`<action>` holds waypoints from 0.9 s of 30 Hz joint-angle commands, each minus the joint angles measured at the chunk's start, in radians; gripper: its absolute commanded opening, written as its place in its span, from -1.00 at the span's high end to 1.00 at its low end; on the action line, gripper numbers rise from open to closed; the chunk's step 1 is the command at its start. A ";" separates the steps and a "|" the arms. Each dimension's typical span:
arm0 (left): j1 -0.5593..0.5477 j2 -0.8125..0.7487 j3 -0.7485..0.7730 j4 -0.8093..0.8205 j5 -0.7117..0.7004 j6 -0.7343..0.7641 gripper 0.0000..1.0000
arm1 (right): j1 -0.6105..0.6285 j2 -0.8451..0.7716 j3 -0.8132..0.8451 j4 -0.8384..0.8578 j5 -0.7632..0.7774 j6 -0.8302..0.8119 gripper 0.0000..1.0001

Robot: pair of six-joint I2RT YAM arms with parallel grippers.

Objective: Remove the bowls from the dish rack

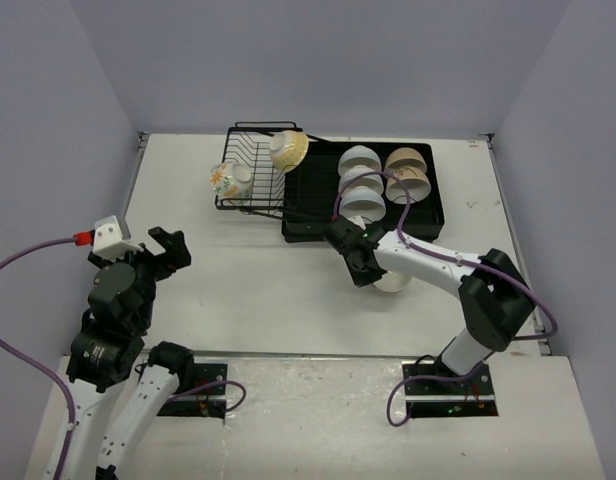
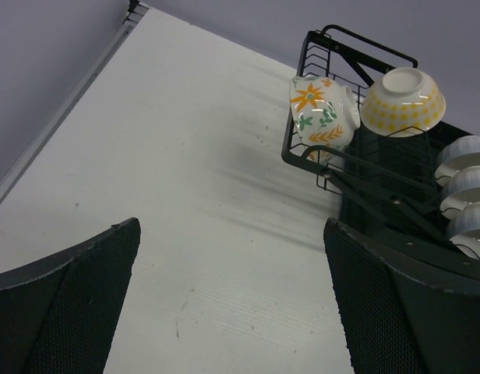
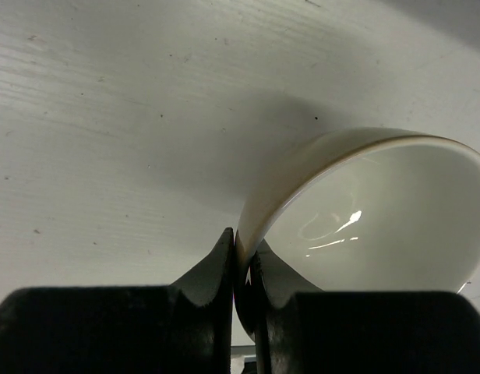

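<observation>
Nearest the arm bases, the left gripper [image 2: 231,226] hangs over the bare white table [image 1: 248,300] on the left side. Its two fingers are spread wide with nothing between them.

A little farther in and to the right, the right gripper [image 3: 240,251] is clenched on the rim of one cream bowl [image 3: 380,218], with one finger inside the wall and one outside. This bowl is out of the rack, low over the table just in front of the tray's near edge. It is tipped up on its edge, with its glossy inside facing the wrist camera. I cannot tell whether its far side touches the table.

Beyond it lies the dish rack [image 1: 313,190], its long axis running left to right across the far part of the table. The wire basket [image 1: 250,165] forms its left end and the flat black tray [image 1: 318,232] its right.

The tray holds five bowls in two rows that run near to far. Three white bowls [image 1: 359,180] lean one against the next on the left. Two beige bowls [image 1: 408,172] sit just beside them on the right.

The basket holds two bowls. A flowered bowl [image 1: 228,180] lies on its side at the left near corner. A yellow patterned bowl [image 1: 288,150] leans on edge at the far right corner, its foot turned up toward the left wrist camera.

That makes eight bowls: seven in the rack and one in the right gripper.
</observation>
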 commanded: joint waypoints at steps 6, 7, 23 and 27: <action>-0.003 -0.020 -0.005 0.044 0.011 0.020 -1.00 | 0.022 0.029 -0.043 0.069 0.037 0.089 1.00; -0.003 -0.020 -0.005 0.044 0.011 0.020 -1.00 | 0.024 0.026 -0.053 0.090 0.029 0.093 1.00; -0.003 -0.014 -0.007 0.047 0.019 0.020 -1.00 | 0.071 -0.079 -0.092 0.100 0.008 0.128 -0.04; -0.003 -0.010 -0.007 0.047 0.022 0.021 -1.00 | 0.083 -0.174 -0.035 0.040 0.035 0.128 -0.27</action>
